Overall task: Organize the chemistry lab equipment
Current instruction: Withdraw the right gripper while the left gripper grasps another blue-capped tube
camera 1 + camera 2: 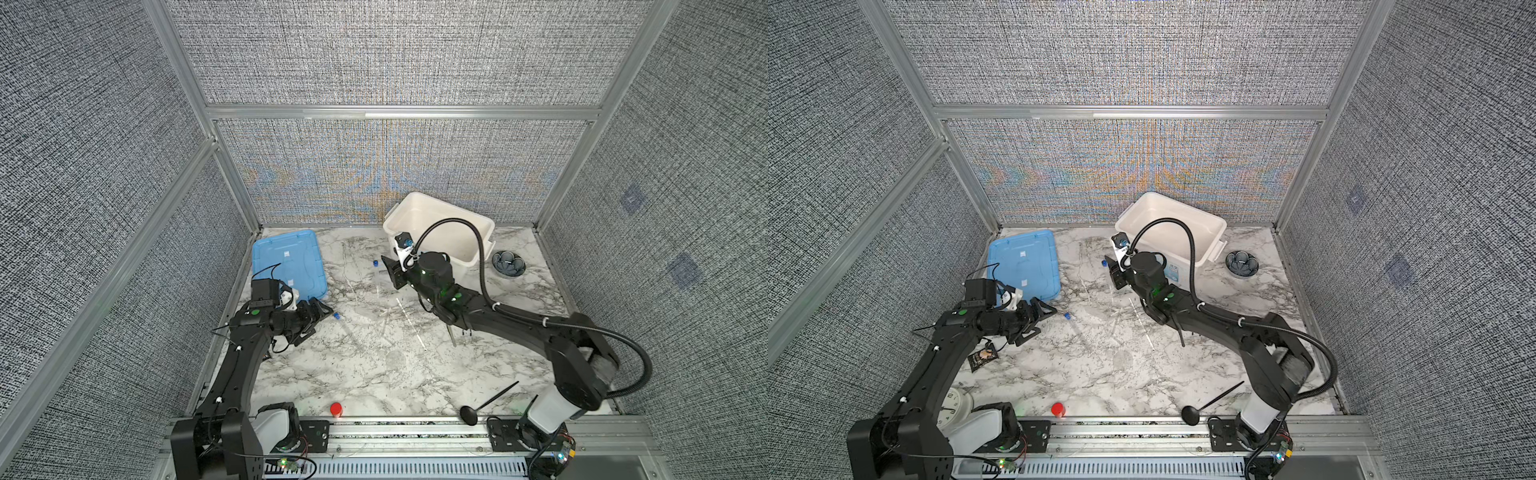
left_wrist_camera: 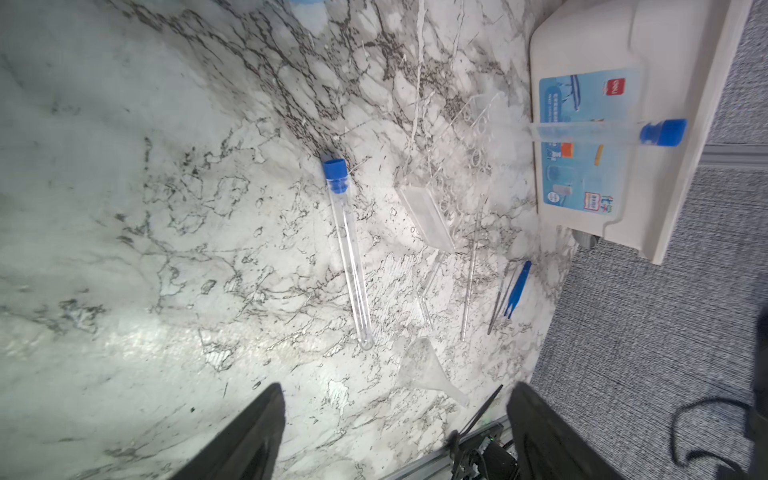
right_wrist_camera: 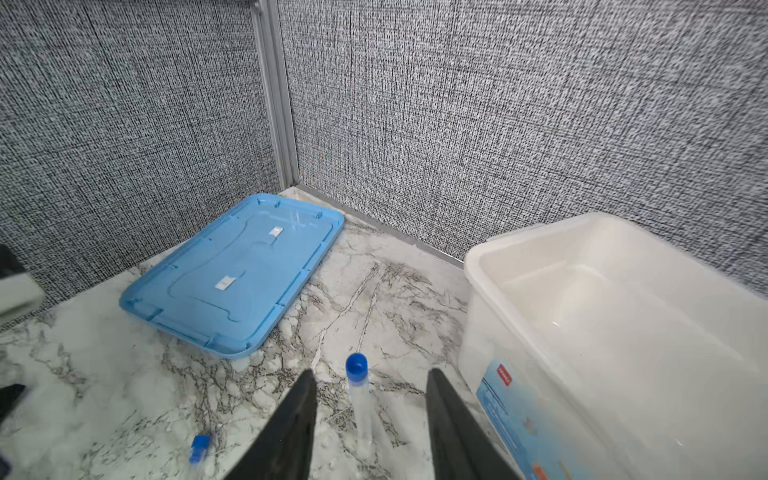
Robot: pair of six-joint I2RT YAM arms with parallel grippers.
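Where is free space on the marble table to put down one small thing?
Bare marble lies in front, between the small red cylinder and the black long-handled ladle. Another free patch is on the right, between the grey-blue flower-shaped dish and the black right arm. The middle is crowded: clear blue-capped tube, clear rack, clear funnel, silver tweezers.

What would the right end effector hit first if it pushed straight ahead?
The right end effector would probably meet the blue-capped tube between its open jaws; beyond lies marble tabletop, depth unclear.
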